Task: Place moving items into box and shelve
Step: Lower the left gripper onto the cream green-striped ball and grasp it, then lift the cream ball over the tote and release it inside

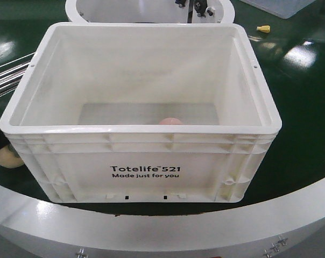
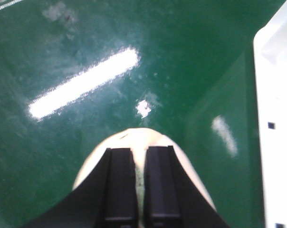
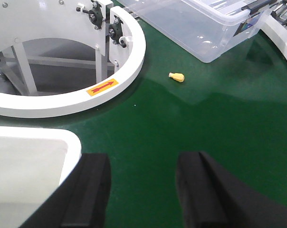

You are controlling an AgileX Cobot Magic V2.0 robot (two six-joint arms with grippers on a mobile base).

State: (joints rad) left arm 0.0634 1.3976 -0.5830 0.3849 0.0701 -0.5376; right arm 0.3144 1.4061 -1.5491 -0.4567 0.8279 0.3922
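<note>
Fingers [image 2: 119, 183] of your left gripper [image 2: 139, 154] sit nearly together over the cream ball [image 2: 138, 137], left of the white Totelife crate [image 1: 146, 172]; whether they grip it is unclear. Your right gripper [image 3: 142, 166] gapes wide and empty beside the crate. Inside the crate lies the pinkish ball [image 1: 170, 121].

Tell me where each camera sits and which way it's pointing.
Front: high up, looking down into the crate on the belt; no arm clearly shows.
Left wrist: behind the left gripper, looking down at the cream ball beside the crate.
Right wrist: behind the open right gripper, facing across the belt to ring, yellow piece.
Shared: crate in all; front and right wrist share the yellow piece.
</note>
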